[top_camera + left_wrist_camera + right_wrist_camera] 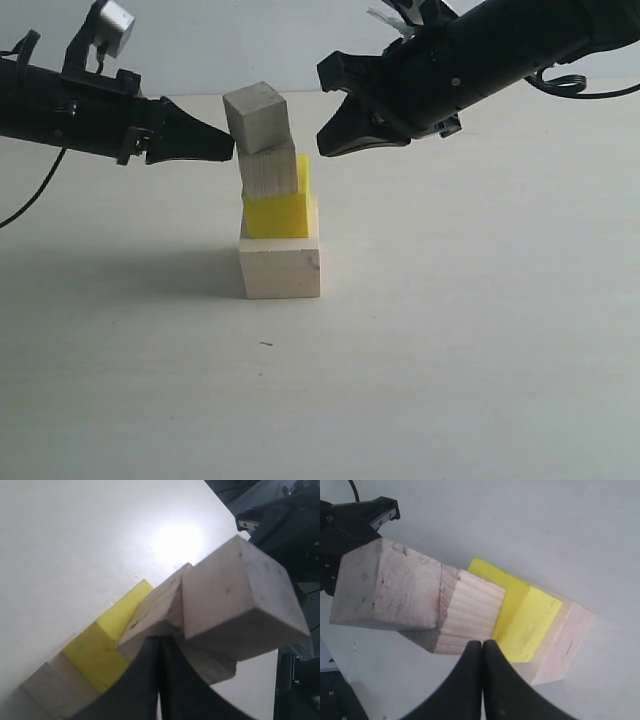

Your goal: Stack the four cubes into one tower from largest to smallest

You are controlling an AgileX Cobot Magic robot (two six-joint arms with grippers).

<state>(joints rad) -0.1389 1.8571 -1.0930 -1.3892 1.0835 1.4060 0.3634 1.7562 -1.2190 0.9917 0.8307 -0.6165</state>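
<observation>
The tower stands mid-table: a big pale wood cube (280, 270) at the bottom, then the yellow cube (277, 213), then two smaller pale wood cubes (268, 170). The top wood cube (257, 117) sits askew, tilted and overhanging to the left. My left gripper (226, 148) is shut with nothing in it, its tip at the seam between the two upper cubes (240, 595) (155, 610). My right gripper (326, 146) is shut and empty, just right of the smaller wood cubes (470, 610), with a small gap. Its wrist view shows the yellow cube (530, 620) beyond its tip (482, 642).
The pale table (450, 350) spreads bare around the tower. Both black arms reach in at the height of the tower's upper half, the left arm (70, 110) from the left and the right arm (480, 60) from the upper right.
</observation>
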